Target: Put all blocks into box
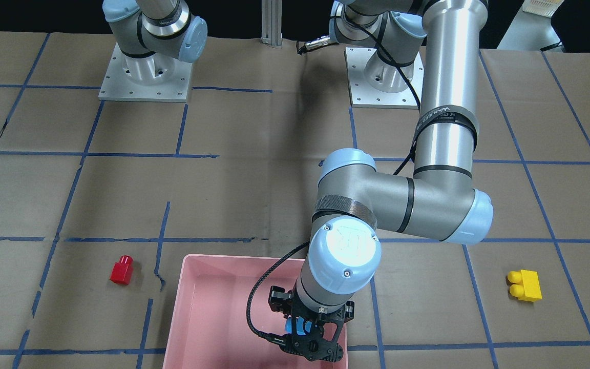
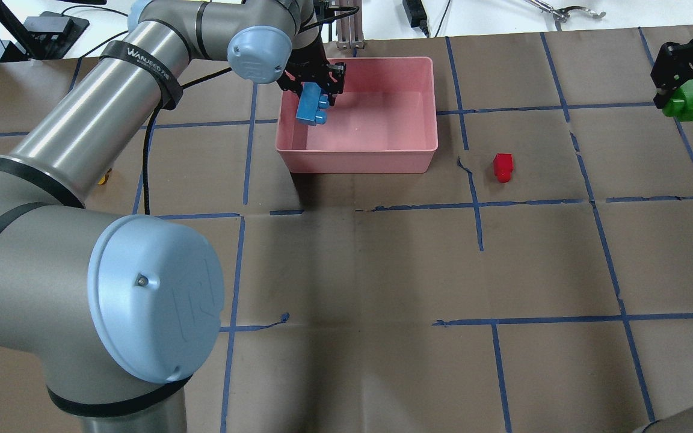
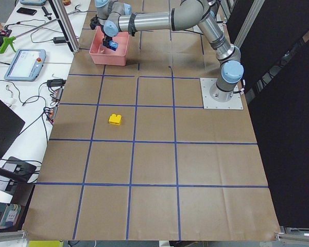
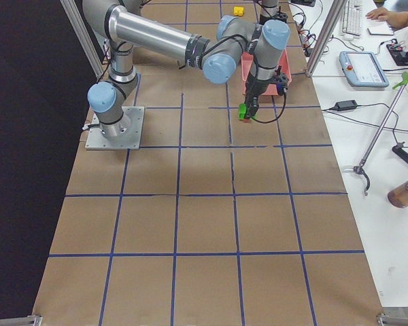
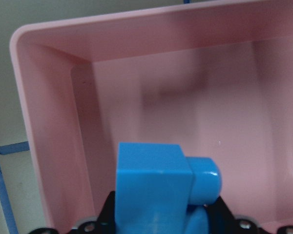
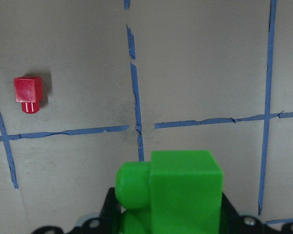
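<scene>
lower blue three-stud plastic brick, pinched in left gripper, inside left end of shallow pink plastic tray before spreading jaws, with right gripper, pinching green two-stud plastic brick, well apart.

Blue blk over pink box

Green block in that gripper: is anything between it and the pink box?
Nothing visible blocks it. The right gripper holds the green block aloft; only the red block lies low near the path to the pink box.
</scene>
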### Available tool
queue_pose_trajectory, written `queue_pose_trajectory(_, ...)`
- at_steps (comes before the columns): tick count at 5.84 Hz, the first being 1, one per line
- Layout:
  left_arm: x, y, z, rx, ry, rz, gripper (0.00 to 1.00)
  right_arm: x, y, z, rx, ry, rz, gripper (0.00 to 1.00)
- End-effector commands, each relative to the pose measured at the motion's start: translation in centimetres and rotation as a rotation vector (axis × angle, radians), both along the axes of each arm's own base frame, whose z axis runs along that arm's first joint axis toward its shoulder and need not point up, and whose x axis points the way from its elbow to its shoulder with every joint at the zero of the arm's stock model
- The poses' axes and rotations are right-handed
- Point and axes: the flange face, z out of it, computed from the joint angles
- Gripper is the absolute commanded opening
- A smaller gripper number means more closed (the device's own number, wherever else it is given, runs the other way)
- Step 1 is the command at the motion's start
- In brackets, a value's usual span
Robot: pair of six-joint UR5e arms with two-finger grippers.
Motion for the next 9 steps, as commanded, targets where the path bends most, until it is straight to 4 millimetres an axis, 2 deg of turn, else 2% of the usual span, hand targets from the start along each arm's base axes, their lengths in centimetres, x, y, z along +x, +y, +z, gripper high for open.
queue_pose_trajectory(1, 11.0, 1.9, 4.4, 0.036, -0.012, 0.031, 0.99, 12.9, -1.0, -1.0, 0.001, 0.009, 0.054, 0.52)
queue_pose_trajectory(4, 11.3, 2.3, 5.2, 0.029, -0.012, 0.027, 0.99, 12.9, -1.0, -1.5, 0.008, 0.007, 0.060, 0.51)
queue_pose_trajectory(5, 12.7, 2.4, 5.6, 0.027, -0.022, 0.047, 0.99, 13.0, -1.0, -1.3, 0.004, 0.005, 0.057, 0.51)
queue_pose_trajectory(6, 18.1, 2.2, 5.4, 0.038, -0.021, 0.102, 0.99, 13.9, -0.8, -0.3, -0.015, 0.006, 0.045, 0.52)
queue_pose_trajectory(7, 24.2, 2.5, 5.5, 0.048, 0.020, 0.148, 0.99, 18.9, -0.4, 0.0, -0.032, 0.015, 0.015, 0.52)
queue_pose_trajectory(8, 29.6, 4.0, 4.8, 0.075, 0.013, 0.048, 0.99, 25.5, 0.3, -0.3, -0.056, 0.026, -0.030, 0.52)
queue_pose_trajectory(9, 37.0, 5.0, 3.7, 0.091, 0.017, 0.058, 0.99, 31.6, 0.5, -1.4, -0.109, -0.001, -0.033, 0.52)
